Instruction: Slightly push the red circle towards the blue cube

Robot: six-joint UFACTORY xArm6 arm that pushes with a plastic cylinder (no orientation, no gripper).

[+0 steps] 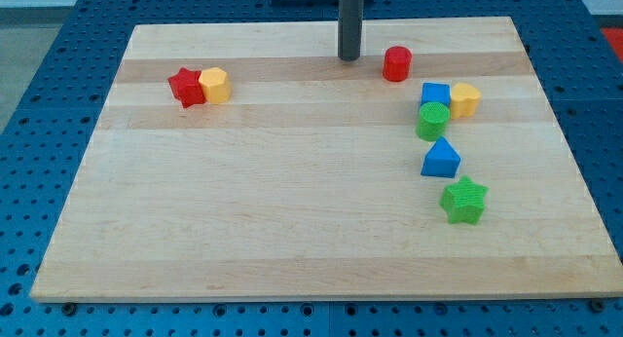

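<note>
The red circle (396,63) is a short red cylinder near the view's top, right of centre. The blue cube (434,94) sits a little below and to its right, touching the green circle (432,121) below it and close beside a yellow block (465,99) on its right. My tip (349,57) stands on the board just left of the red circle, a small gap apart, not touching it.
A blue triangle (441,159) and a green star (463,201) lie below the green circle. A red star (186,87) and a yellow block (215,85) touch at the view's upper left. The wooden board (292,210) lies on a blue perforated table.
</note>
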